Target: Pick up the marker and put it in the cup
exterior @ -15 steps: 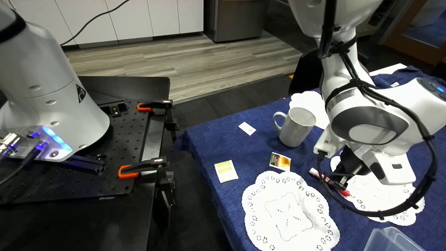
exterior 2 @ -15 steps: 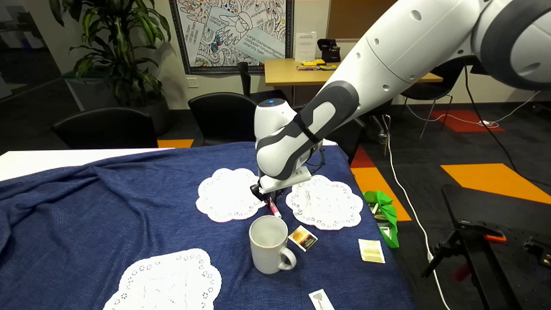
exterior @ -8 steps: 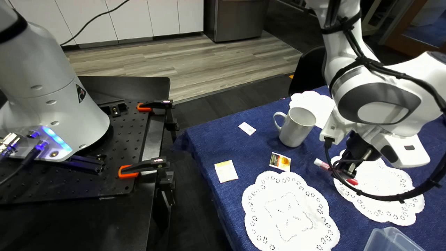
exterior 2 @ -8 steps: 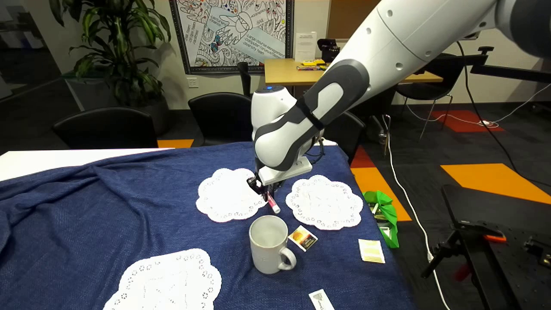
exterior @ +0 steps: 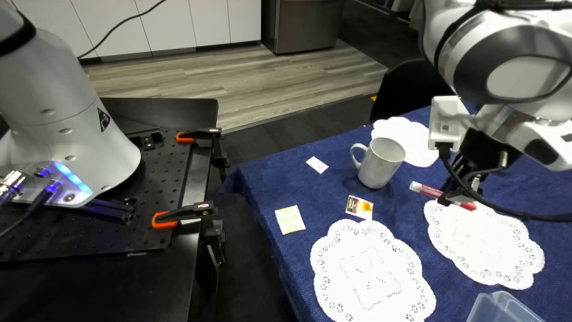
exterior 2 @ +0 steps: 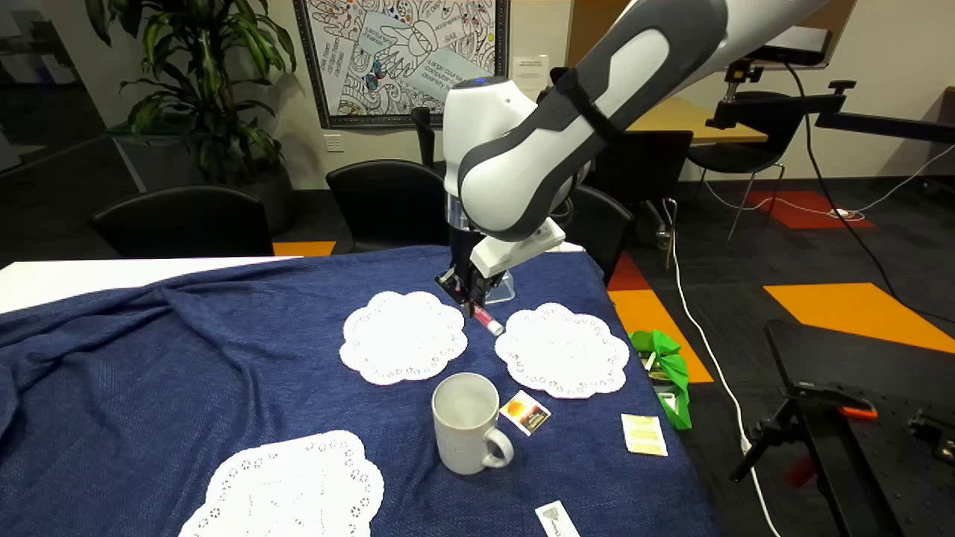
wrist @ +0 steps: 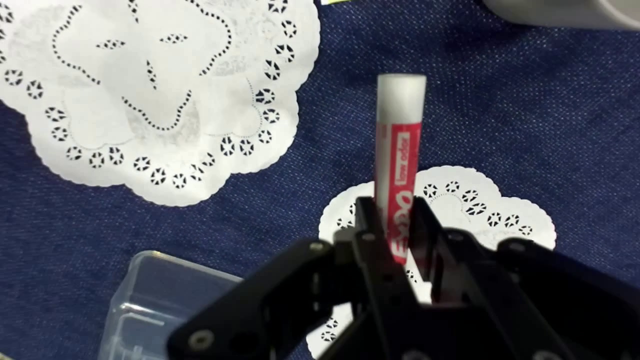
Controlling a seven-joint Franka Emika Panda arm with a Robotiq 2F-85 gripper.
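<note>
At the end of the white-and-grey robot arm [exterior 2: 552, 160], black two-finger gripper [wrist: 394, 215] points down, pinching slim cylindrical red-and-white marker [wrist: 399, 160] around mid-body. Reads as lifted free, though no view gives a clean look at the gap below. Behind it in wrist view: white scalloped lace-edged doily [wrist: 465, 200], lying on dark blue woven tablecloth [exterior 2: 283, 358]. Further out: white ceramic mug [exterior 2: 459, 440] with side handle, upright, apart from the marker. Clear plastic bin [wrist: 165, 285] sits on the opposite side of the gripper; not our target.

Step, my read: pick-up done, placing not yet. Next: carry across to the mug above rim height, turn the marker end-down over the mouth, let go. It's held crosswise, so a flat release would likely hang up on the rim.

Views: wrist gives the pinch and the "low odor" print, but crops the mug at top right, so no good for aiming by itself. Both exterior views have the mug whole, mouth visible. Red end [exterior: 468, 206] beyond the gripper shows in an exterior view; wrist view hides it. Orange-and-black printed sachet [exterior 2: 525, 412] near the mug: whole in both exterior views; wrist has just a yellowish sliver at the top edge, can't confirm same item.
</note>
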